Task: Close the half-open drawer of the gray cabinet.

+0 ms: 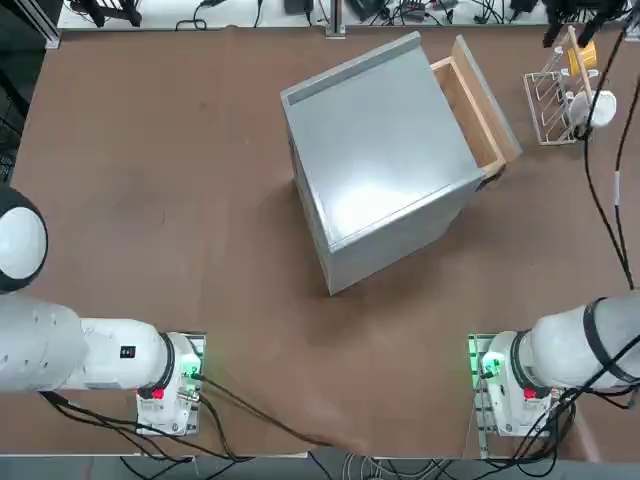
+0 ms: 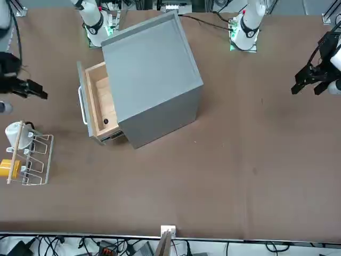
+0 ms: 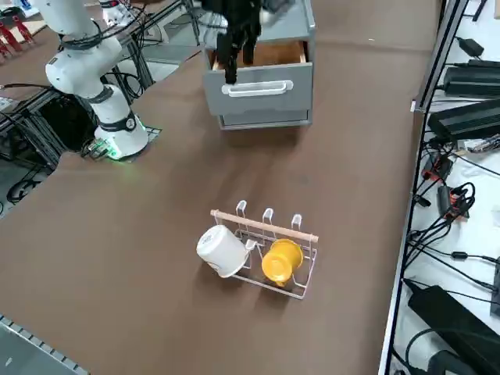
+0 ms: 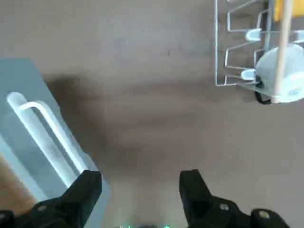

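The gray cabinet sits turned at an angle on the far middle of the bench, and its drawer sticks out about halfway on the right side, tan sides exposed and the gray front panel with its pale bar handle facing the wire rack. The right gripper hangs just outside that front panel, jaws spread and holding nothing, likely lined up to push the panel inward. The rack, carrying a white mug and a yellow mug, stands apart on the far right, clear of the drawer's path; nothing blocks the push.
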